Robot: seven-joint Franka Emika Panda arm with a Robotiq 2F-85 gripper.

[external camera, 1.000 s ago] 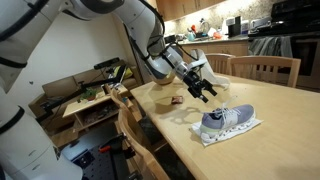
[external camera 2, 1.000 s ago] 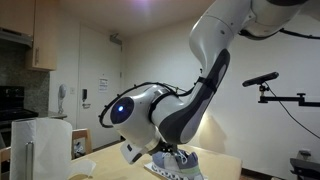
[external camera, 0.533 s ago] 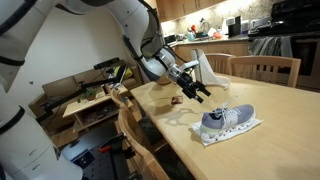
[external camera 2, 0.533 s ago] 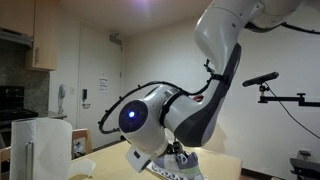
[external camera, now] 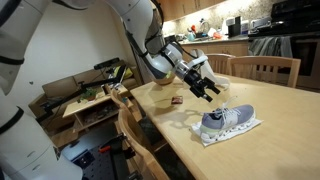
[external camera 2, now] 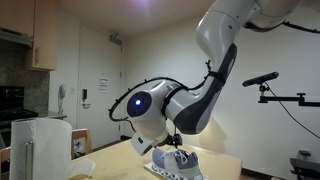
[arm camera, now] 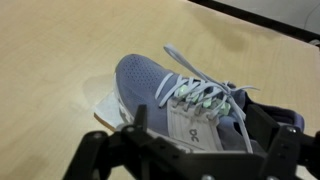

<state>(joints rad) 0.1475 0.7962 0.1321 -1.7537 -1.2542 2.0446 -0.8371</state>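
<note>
From here my arm [external camera 2: 215,60] fills most of the picture, sweeping down from the top right corner and curling in over the table [external camera 2: 105,170]. The round joint with its blue light [external camera 2: 140,101] faces me, and the wrist below it hangs right over the shoe [external camera 2: 181,160]. That shoe, grey-blue with pale laces, sits on a white sheet [external camera 2: 160,168] on the table near the bottom of the picture. I can only partly make out the fingers, the wrist blocks the rest. Off the left end stands a paper towel roll [external camera 2: 40,146], a wooden cabinet [external camera 2: 42,35] above it, and a boom stand [external camera 2: 268,80] by the right wall
</note>
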